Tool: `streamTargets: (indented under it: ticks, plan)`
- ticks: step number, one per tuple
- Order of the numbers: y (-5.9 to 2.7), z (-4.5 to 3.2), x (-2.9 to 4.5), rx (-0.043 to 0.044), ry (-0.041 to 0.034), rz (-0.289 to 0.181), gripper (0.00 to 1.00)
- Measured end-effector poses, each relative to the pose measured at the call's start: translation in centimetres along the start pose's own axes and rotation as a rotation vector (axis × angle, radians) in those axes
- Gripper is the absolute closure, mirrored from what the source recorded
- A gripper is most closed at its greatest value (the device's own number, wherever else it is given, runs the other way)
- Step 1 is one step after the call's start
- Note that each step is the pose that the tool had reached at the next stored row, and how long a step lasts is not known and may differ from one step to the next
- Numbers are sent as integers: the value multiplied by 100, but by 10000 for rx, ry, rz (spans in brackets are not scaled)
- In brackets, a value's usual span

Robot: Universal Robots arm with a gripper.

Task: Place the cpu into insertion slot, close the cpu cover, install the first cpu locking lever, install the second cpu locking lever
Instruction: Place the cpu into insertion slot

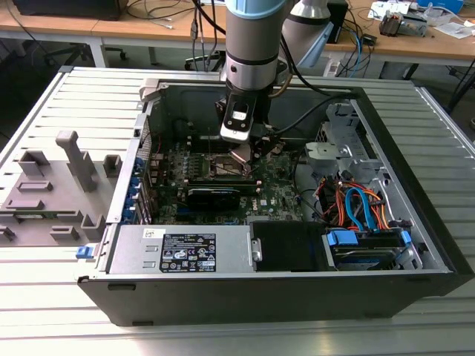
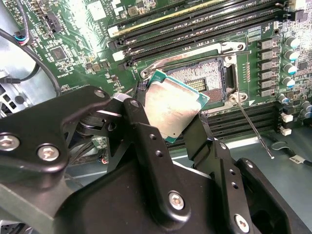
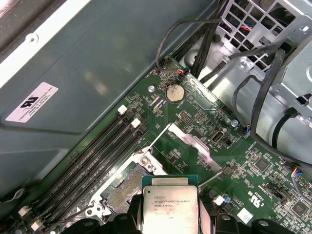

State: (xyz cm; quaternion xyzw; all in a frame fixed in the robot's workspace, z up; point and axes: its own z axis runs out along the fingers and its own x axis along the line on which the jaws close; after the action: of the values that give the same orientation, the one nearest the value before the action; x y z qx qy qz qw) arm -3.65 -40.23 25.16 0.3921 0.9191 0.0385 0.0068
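Observation:
My gripper (image 1: 249,152) hangs inside the open computer case, shut on the cpu (image 2: 170,105). The cpu is a small square chip with a silvery top, held tilted between the two black fingers (image 2: 136,122). It hovers just above the insertion slot (image 2: 207,78), a silver-rimmed socket with a dark, pin-covered centre that lies uncovered. In the first wrist view the cpu (image 3: 169,207) sits at the edge of the socket (image 3: 122,187). Beyond it a silvery plate, apparently the cpu cover (image 3: 192,144), stands raised. A thin locking lever (image 2: 251,129) sticks out, unlatched, from the socket's corner.
Long black memory slots (image 2: 195,22) run beside the socket. A black graphics card (image 1: 214,196) lies near it, with the power supply (image 1: 185,248) in front. Orange and blue cables (image 1: 356,208) fill the exterior view's right. A grey fixture (image 1: 59,185) stands outside the case.

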Motion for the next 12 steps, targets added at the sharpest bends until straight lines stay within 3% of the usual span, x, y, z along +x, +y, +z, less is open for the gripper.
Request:
streamTargets:
  ticks: [12]
  plan:
    - [0, 3, 0, -2, -6, 81, 45]
